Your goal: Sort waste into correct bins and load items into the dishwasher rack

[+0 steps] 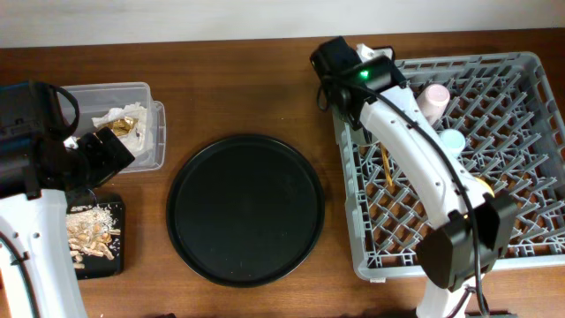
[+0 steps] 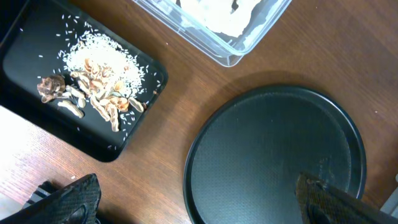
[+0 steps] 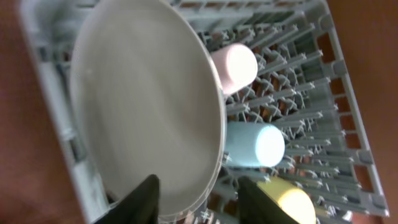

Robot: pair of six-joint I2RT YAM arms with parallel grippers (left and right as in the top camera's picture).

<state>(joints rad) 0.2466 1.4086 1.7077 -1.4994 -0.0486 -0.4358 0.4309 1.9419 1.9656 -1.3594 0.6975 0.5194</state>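
In the right wrist view the pale grey plate (image 3: 143, 99) stands on edge at the left side of the grey dishwasher rack (image 3: 311, 81). My right gripper (image 3: 199, 183) is open with its fingers either side of the plate's lower rim, and a gap shows at the right finger. The pink cup (image 3: 235, 65), light blue cup (image 3: 255, 144) and yellow dish (image 3: 286, 199) sit in the rack beside it. Wooden chopsticks (image 1: 387, 166) lie in the rack. My left gripper (image 2: 196, 186) hangs open and empty over the wood near the round tray's edge.
The clear tub (image 1: 115, 93) at the back left holds white paper and gold foil (image 1: 124, 122). The shallow black tray (image 2: 37, 118) holds rice and brownish scraps (image 2: 99, 81). A large round black serving tray (image 1: 245, 208) lies mid-table.
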